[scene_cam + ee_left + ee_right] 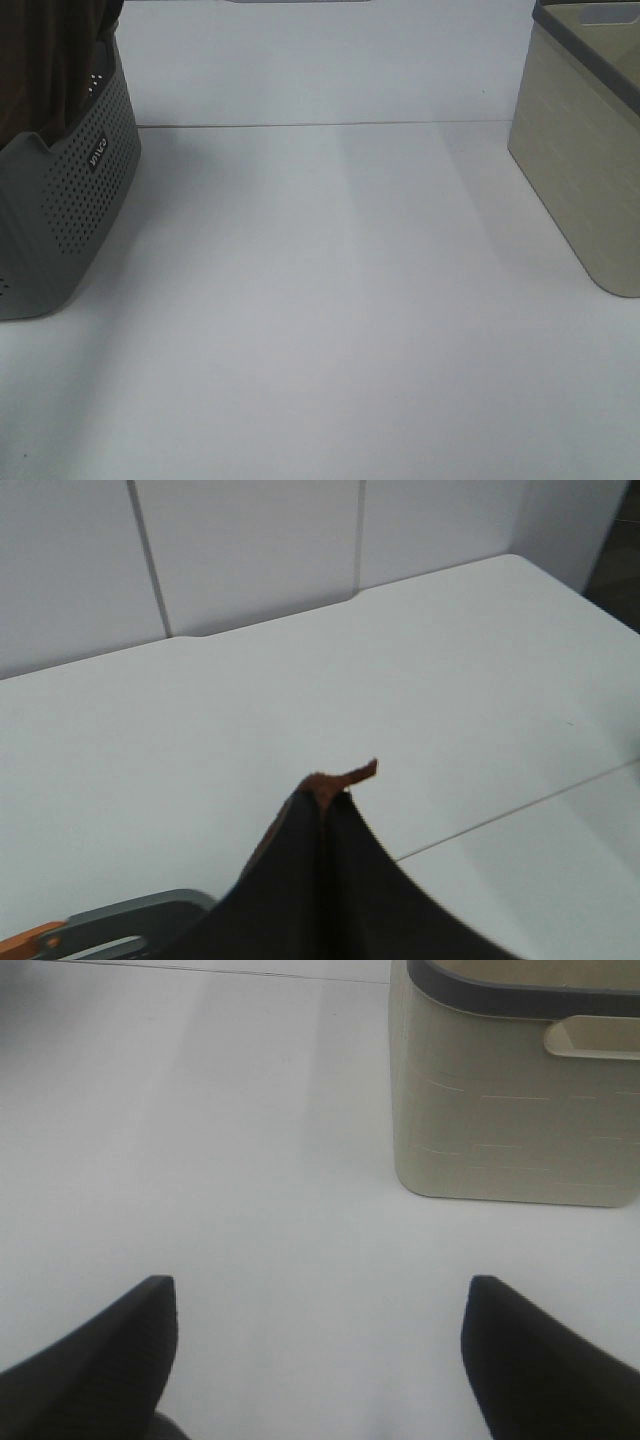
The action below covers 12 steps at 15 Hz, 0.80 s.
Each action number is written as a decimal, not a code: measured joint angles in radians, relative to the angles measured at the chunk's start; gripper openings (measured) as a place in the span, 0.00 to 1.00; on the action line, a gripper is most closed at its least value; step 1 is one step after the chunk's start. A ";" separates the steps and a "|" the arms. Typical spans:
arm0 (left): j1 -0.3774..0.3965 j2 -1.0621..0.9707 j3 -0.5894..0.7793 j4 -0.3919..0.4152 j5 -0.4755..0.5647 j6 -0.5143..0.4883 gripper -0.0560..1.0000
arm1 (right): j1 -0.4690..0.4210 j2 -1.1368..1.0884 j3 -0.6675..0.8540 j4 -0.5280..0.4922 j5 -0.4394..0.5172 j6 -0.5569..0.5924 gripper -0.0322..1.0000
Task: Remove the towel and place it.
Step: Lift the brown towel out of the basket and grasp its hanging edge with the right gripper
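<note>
Soft, even light; faint shadows; wrist views perhaps slightly blurred.

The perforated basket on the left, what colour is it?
Grey: the perforated plastic basket shows best in the exterior high view.

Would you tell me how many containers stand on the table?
2: the grey perforated basket at far left, the beige bin at far right; others may sit out of frame.

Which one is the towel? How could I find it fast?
Find the white table, then the grey holey basket at its left edge. The towel is the dark brown cloth sticking up out of that basket, the only soft, dark thing; the bin on the right is hard and beige.
</note>
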 joint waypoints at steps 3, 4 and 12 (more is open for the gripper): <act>-0.140 -0.001 0.000 0.000 0.027 0.041 0.05 | 0.000 0.000 0.000 0.000 0.000 0.000 0.76; -0.189 -0.002 0.000 0.000 0.040 0.056 0.05 | 0.000 0.000 0.000 0.000 0.000 0.000 0.76; -0.472 -0.005 0.000 -0.013 0.146 0.083 0.05 | 0.000 0.026 0.000 0.059 0.001 0.000 0.75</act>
